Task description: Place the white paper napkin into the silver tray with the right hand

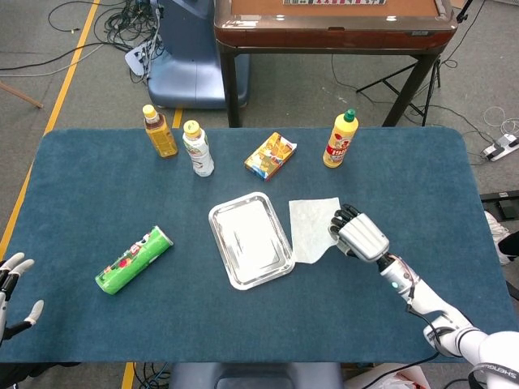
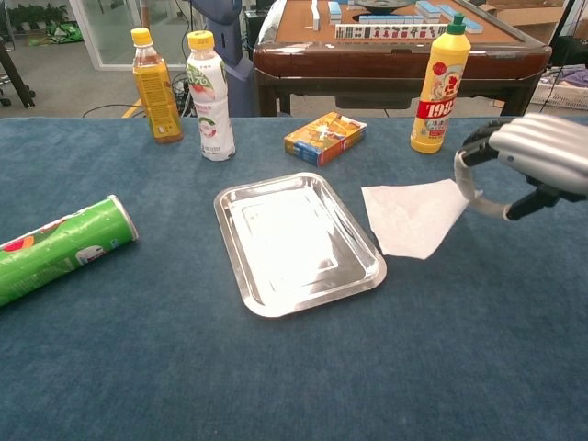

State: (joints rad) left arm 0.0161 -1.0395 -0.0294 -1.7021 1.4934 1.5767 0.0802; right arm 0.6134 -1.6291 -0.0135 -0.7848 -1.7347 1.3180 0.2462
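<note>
Left hand [image 1: 12, 285] sat at the near-left bench edge, fingers spread, grasping nothing. Green cylindrical snack can [image 1: 134, 259] lay on its side on the blue-carpeted bench [image 1: 97, 194]. Right hand [image 2: 528, 161] pinched the right edge of the white paper napkin [image 2: 413, 216], that edge lifted, the rest draped on the bench just right of the rectangular silver metal tray [image 2: 296, 241]. Napkin not in tray. Farther back: yellow squeeze bottle [image 2: 439, 84].

Right hand [image 1: 362, 236] raised, fingers [image 2: 473, 147] curled (pinching); left hand [image 1: 11, 285] open, idle.
</note>
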